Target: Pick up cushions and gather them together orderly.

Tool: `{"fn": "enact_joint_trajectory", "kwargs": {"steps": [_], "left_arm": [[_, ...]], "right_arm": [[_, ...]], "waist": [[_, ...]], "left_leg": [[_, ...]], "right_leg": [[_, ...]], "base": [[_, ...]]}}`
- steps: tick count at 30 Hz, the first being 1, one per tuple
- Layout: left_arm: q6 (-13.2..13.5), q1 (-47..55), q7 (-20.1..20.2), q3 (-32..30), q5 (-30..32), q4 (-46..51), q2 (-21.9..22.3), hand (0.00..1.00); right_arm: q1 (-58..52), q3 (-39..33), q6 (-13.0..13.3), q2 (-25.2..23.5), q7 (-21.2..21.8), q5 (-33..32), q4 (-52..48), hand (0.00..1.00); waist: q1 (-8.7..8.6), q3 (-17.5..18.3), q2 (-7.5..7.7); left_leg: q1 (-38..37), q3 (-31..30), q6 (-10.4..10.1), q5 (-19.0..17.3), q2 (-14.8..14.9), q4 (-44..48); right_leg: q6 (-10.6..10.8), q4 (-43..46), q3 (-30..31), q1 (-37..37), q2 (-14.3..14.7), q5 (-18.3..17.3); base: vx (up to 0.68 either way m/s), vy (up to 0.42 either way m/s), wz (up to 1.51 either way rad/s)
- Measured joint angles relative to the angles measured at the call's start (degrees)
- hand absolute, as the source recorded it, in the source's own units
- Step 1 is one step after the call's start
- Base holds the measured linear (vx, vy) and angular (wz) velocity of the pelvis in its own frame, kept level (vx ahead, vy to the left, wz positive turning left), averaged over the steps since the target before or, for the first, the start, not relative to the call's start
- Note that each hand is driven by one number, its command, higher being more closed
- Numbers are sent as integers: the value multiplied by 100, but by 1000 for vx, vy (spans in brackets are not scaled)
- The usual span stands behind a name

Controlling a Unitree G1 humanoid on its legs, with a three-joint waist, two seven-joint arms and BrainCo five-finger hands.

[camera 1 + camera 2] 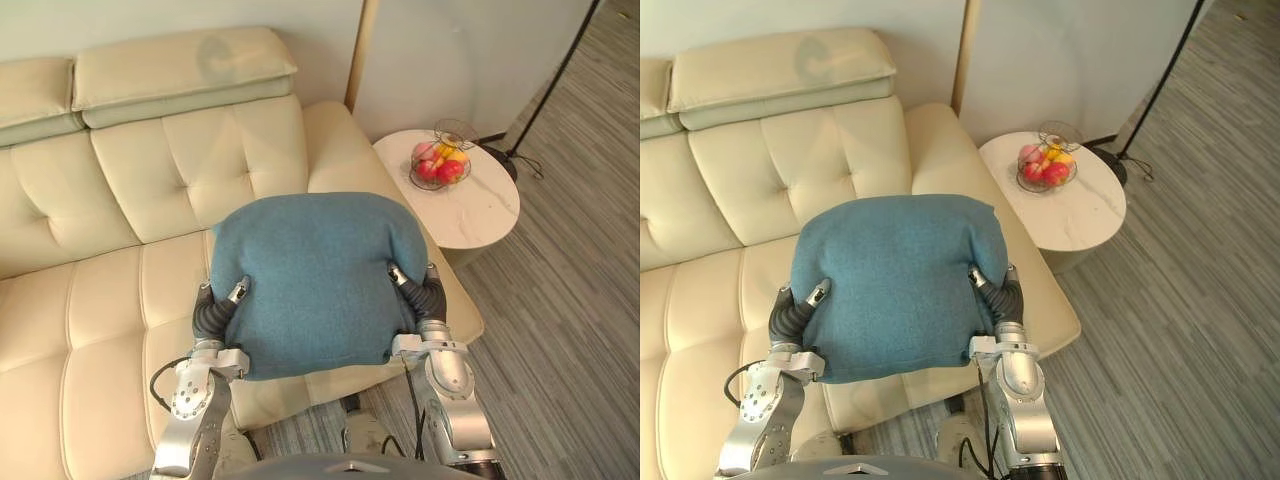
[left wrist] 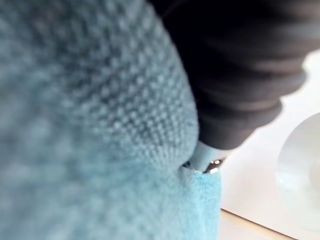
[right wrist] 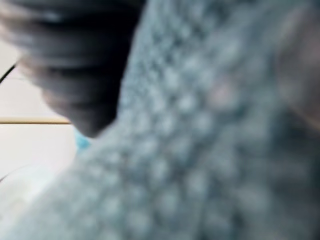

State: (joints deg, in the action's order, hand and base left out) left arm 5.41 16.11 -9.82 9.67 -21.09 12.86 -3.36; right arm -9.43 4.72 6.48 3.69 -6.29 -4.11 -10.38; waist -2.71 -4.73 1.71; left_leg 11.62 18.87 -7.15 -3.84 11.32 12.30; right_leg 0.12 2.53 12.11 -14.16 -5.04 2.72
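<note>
A living-room corner with grey striped flooring (image 1: 570,330), seen from the head camera. The robot's left hand (image 1: 215,312) and right hand (image 1: 425,295) sit against opposite side edges of a large teal-blue knitted square cushion (image 1: 315,280), which is held between them. The dark ribbed fingers press into the fabric on either side. How each hand is closed on it I cannot tell, as the cushion hides that, and both wrist views show the weave from very close. The cushion lies flat-faced towards the head camera, over the right end of a cream tufted leather sofa (image 1: 110,290), its near edge short of the seat's front. Whether it rests on the seat I cannot tell. Just beside the sofa's right arm stands a round white marble-look side table (image 1: 480,215) carrying a wire basket of red and yellow fruit (image 1: 441,160). A thin black floor-lamp pole (image 1: 555,70) rises behind the table.
</note>
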Motion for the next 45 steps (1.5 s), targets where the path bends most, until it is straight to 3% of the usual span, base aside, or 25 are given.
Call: {"fn": "enact_joint_trajectory", "kwargs": {"steps": [2,6,9,11,12,13,14,15,19,22,29,34,40,45], "left_arm": [[0,-85,0,-43,9,1,-9,100],[-12,-167,-40,-78,32,1,-2,100],[-42,-310,-135,-79,45,1,-3,100],[-43,-525,-144,-81,41,-4,-48,100],[-40,-619,-143,-88,32,-51,-118,100],[-40,-606,-149,-97,11,-70,-84,100],[-36,-593,-148,-84,-9,-89,-68,100],[-28,-604,-145,-61,-9,-136,-89,100],[-46,-601,-146,-62,-8,-375,-115,100],[-166,-376,-146,-58,-3,-501,-110,100],[-188,-370,-146,-53,312,-561,-109,100],[-188,-701,-237,-61,567,-838,-117,100],[-193,-1710,-783,-93,789,-1013,-155,100],[-191,-3482,-1639,-178,910,-1191,-540,100]], "right_arm": [[46,107,0,94,-6,-3,36,100],[207,145,0,182,-16,-7,65,100],[525,149,-6,323,-37,-2,273,100],[746,129,-17,405,-66,22,435,100],[849,76,-56,393,-72,206,499,100],[873,78,-73,384,-71,249,483,100],[793,78,-67,410,-72,296,389,100],[746,73,-65,392,-81,340,407,100],[635,77,-177,264,-133,392,488,100],[444,106,-273,179,-132,420,517,100],[339,121,-290,147,-137,424,706,100],[410,162,-289,147,-271,432,750,100],[1099,272,-289,144,-793,446,748,100],[2588,413,-282,134,-1688,697,746,100]], "waist": [[61,22,-21],[118,61,-107],[143,109,-233],[130,132,-248],[136,138,-198],[149,157,-177],[110,241,-298],[27,365,-427],[38,386,-371],[64,384,-360],[-70,383,-355],[-42,364,-352],[143,117,-360],[239,-36,-392]], "left_leg": [[50,-200,-8,174,-55,-226],[7,-739,-52,707,-118,-751],[-182,-882,-108,1280,-134,-1275],[-281,-1041,-275,1813,-185,-1748],[-239,-901,-277,1558,-273,-1485],[-162,-709,36,1086,-401,-938],[-94,-509,246,683,-477,-634],[-146,-432,271,716,-468,-954],[-410,-233,233,1051,-570,-1685],[-603,13,251,1056,-561,-1692],[-635,164,184,1024,-428,-1724],[-153,146,162,1143,-380,-1721],[500,107,155,1294,-372,-1686],[1184,41,159,1505,-330,-1685]], "right_leg": [[-24,-165,-280,60,-63,109],[390,-281,-970,300,-103,327],[431,-64,-1326,386,-90,163],[279,102,-1514,377,-112,-159],[376,8,-1631,411,-262,-176],[411,-83,-1594,452,-312,-137],[439,-227,-1570,529,-281,-57],[501,-276,-1578,477,-253,47],[432,-452,-1513,411,-249,245],[505,-457,-1290,444,-215,331],[456,-491,-1184,394,-78,346],[460,-483,-1270,-46,-54,483],[442,-280,-1304,-750,-64,573],[400,3,-1437,-1471,-76,584]], "base": [[29,-20,46],[58,-57,69],[2,-49,64],[-112,-6,67],[-116,46,44],[-19,62,24],[42,60,15],[16,54,20],[-32,43,-13],[27,10,-37],[12,-25,-15],[-15,-23,6],[-40,-2,5],[-74,-10,14]]}}
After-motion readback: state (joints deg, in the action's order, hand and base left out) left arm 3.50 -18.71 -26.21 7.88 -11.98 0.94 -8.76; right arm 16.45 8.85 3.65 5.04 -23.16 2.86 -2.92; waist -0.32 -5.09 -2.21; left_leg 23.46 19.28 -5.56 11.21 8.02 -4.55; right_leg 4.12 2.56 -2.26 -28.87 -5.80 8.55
